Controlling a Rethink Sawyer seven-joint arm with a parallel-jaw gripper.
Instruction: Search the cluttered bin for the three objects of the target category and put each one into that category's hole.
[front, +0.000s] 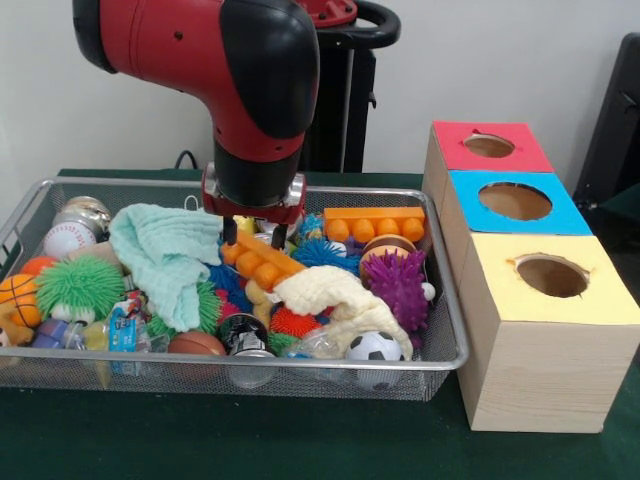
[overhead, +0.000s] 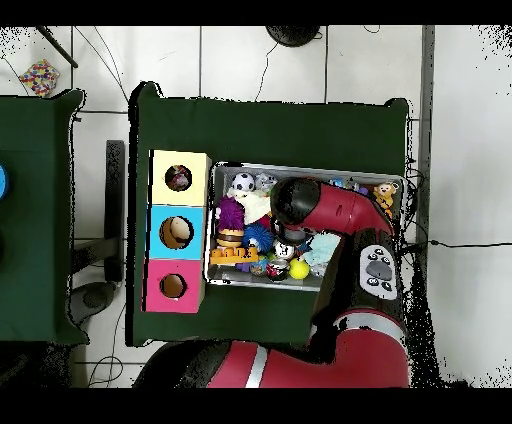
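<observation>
The wire mesh bin (front: 40, 200) holds dense clutter. My gripper (front: 254, 238) hangs in the bin's middle, open and empty, with its fingertips just above an orange bumpy block (front: 262, 262). A mint green cloth (front: 165, 255) lies to its left and a cream cloth (front: 335, 295) to its lower right. No white dotted cloth shows in the bin. The yellow-topped box (front: 545, 340) stands right of the bin, with its ragged hole (front: 551, 276) on top. In the overhead view, the arm (overhead: 296, 200) hides the gripper, and something mottled shows inside the yellow box's hole (overhead: 178, 178).
The blue-topped box (front: 515, 201) and the red-topped box (front: 489, 146) stand behind the yellow one. The bin also holds a purple spiky ball (front: 398, 288), a green fuzzy ball (front: 78, 285), a soccer ball (front: 374, 347) and a baseball (front: 68, 238). A small dotted thing (overhead: 38, 75) lies beside the table.
</observation>
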